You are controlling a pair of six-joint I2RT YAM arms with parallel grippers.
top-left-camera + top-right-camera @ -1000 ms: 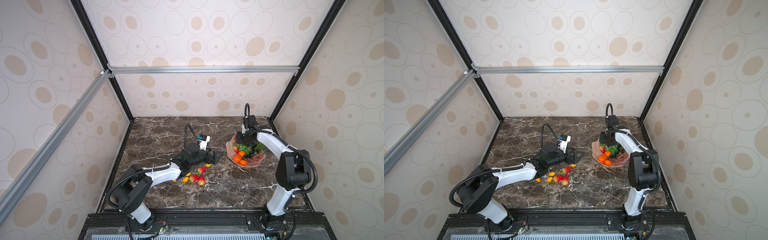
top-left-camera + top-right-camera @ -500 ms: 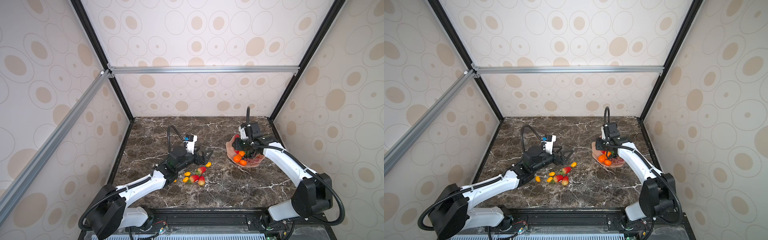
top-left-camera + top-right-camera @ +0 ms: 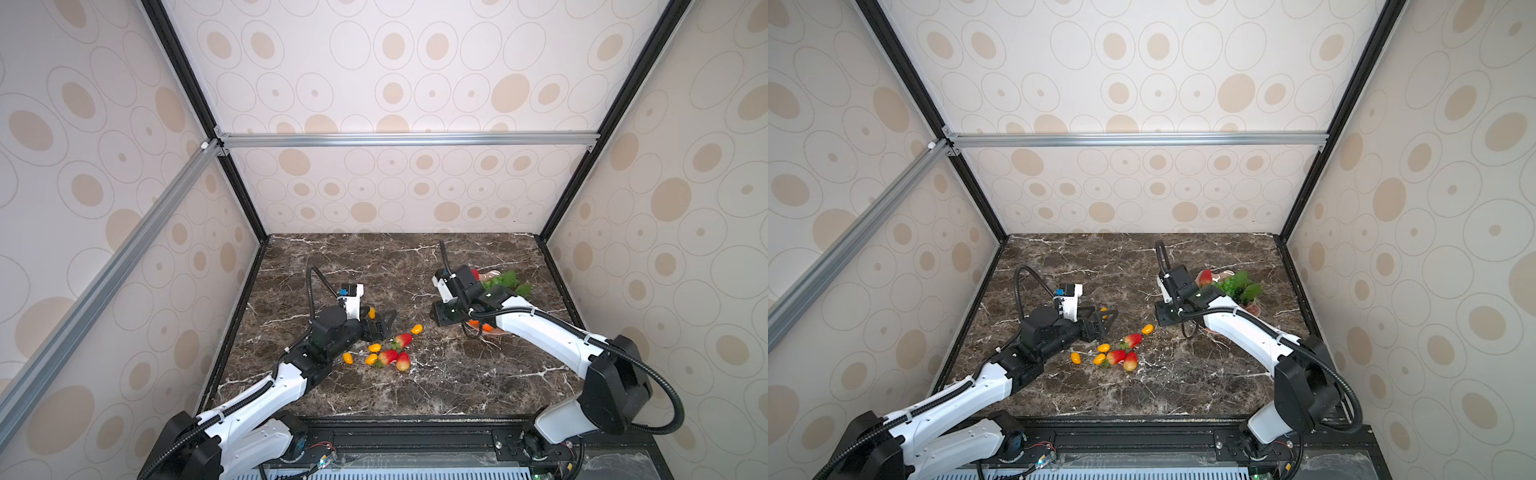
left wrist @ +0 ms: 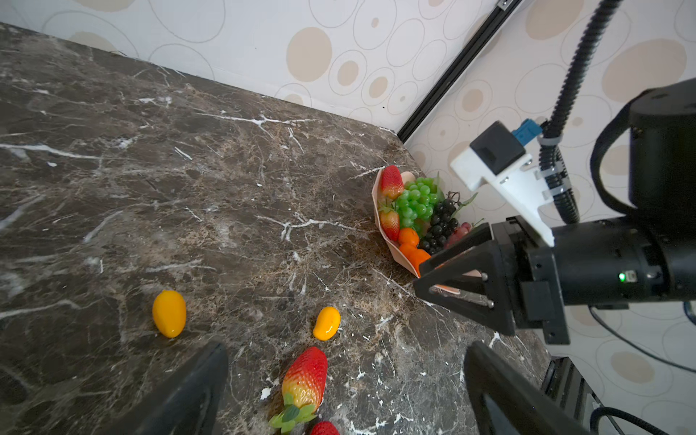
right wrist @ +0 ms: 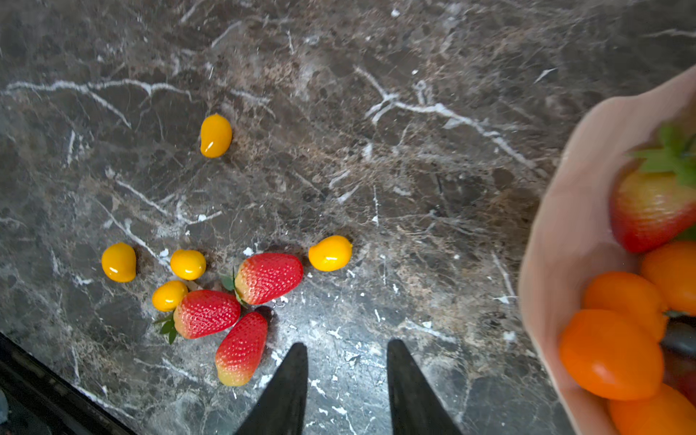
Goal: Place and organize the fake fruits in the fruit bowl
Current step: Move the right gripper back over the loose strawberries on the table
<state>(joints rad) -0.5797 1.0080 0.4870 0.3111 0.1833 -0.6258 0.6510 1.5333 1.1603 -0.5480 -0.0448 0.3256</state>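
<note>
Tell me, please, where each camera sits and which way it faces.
Top views: high at the front, looking down on the table; left arm and right arm show.
Left wrist: on the left arm, facing the fruit bowl; open left gripper and right gripper show.
Right wrist: on the right arm, looking down on strawberries; its gripper shows.
Wrist views share the bowl and strawberries.

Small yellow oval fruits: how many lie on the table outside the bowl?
5 yellow fruits: one beside the left gripper, one nearest the bowl, three left of the strawberries in a top view. Others may be hidden inside the bowl.
</note>
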